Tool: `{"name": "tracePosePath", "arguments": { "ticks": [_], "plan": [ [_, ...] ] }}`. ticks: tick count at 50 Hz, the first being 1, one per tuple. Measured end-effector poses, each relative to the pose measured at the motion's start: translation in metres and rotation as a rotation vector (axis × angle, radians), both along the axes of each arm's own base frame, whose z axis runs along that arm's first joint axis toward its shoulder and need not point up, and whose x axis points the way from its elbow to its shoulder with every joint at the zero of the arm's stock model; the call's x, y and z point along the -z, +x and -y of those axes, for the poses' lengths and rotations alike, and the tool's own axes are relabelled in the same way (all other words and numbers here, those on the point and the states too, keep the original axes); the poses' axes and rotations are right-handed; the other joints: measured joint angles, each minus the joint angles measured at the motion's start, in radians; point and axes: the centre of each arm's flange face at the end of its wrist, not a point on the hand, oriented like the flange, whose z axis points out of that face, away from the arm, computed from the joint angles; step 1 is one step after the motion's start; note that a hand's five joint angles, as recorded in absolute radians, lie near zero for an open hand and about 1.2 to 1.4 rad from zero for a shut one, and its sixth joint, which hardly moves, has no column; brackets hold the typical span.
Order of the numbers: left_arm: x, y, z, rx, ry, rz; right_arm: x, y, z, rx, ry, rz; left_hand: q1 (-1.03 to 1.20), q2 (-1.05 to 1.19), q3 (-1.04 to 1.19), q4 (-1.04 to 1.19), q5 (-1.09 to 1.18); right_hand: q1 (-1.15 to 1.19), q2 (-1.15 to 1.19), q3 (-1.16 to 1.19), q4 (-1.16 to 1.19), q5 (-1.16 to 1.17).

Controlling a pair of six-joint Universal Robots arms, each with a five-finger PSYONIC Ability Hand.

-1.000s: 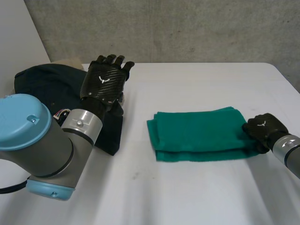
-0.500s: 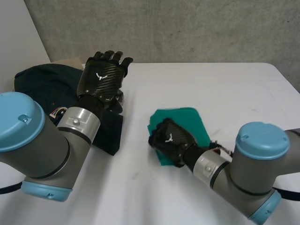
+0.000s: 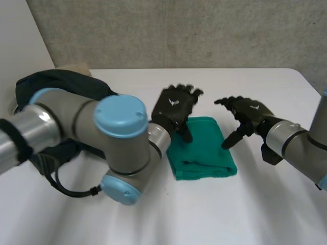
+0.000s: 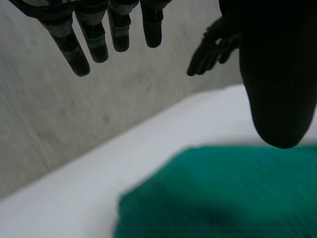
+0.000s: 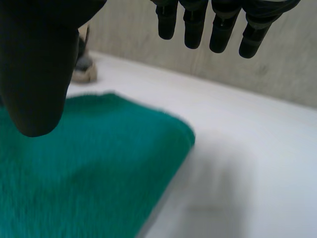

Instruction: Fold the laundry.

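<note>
A green towel [image 3: 204,153] lies folded into a small thick rectangle in the middle of the white table [image 3: 230,214]. My left hand [image 3: 176,104] hovers open over its far left corner, the thumb pointing down toward the cloth. The left wrist view has that hand's straight fingers [image 4: 94,34] above the towel [image 4: 223,198], with my right hand [image 4: 213,47] beyond. My right hand [image 3: 250,113] is open just right of the towel, off the cloth. Its fingers [image 5: 223,20] point left, nearly level, and hold nothing.
A heap of dark laundry [image 3: 66,84] lies at the table's far left, partly behind my left arm [image 3: 117,148]. A grey wall runs along the table's back edge. Bare table stretches in front of and to the right of the towel.
My right hand carried the towel's right end over to the left, let go and drew back to the right, opening. My left arm swung from the dark heap over to the towel.
</note>
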Motion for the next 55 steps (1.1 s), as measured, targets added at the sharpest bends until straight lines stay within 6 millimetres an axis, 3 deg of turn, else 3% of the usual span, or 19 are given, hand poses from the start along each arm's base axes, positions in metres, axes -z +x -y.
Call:
{"name": "tracePosePath", "arguments": {
  "ticks": [10, 18, 22, 31, 38, 46, 55],
  "plan": [
    [0.055, 0.008, 0.004, -0.074, 0.119, 0.171, 0.044, 0.010, 0.009, -0.070, 0.066, -0.147, -0.003, -0.002, 0.000, -0.001, 0.000, 0.000, 0.000, 0.000, 0.000, 0.000],
    [0.068, 0.023, 0.004, -0.087, 0.149, 0.299, 0.056, 0.014, 0.010, -0.086, 0.008, -0.281, -0.003, -0.002, 0.000, -0.001, 0.000, 0.000, 0.000, 0.000, 0.000, 0.000],
    [0.054, 0.030, 0.011, -0.104, 0.134, 0.300, 0.048, 0.009, 0.011, -0.064, -0.049, -0.352, -0.003, -0.002, 0.000, -0.001, 0.000, 0.000, 0.000, 0.000, 0.000, 0.000],
    [-0.011, 0.046, 0.014, -0.104, 0.041, 0.194, 0.019, -0.008, 0.004, 0.053, -0.179, -0.383, -0.003, -0.002, 0.000, -0.001, -0.003, 0.000, 0.000, 0.000, 0.000, 0.000],
    [-0.048, 0.056, 0.005, 0.062, 0.001, 0.107, 0.024, -0.018, -0.014, 0.115, -0.118, -0.256, -0.003, -0.002, 0.000, -0.001, -0.003, 0.000, 0.000, 0.000, 0.000, 0.000],
    [-0.059, 0.064, -0.012, 0.307, 0.025, 0.059, 0.046, -0.016, -0.033, 0.055, 0.092, -0.032, -0.003, -0.002, 0.000, -0.001, -0.003, 0.000, 0.000, 0.000, 0.000, 0.000],
    [-0.057, 0.065, -0.020, 0.370, 0.046, 0.051, 0.067, -0.007, -0.034, 0.002, 0.172, 0.029, -0.003, -0.002, 0.000, -0.001, -0.003, 0.000, 0.000, 0.000, 0.000, 0.000]
  ]
}}
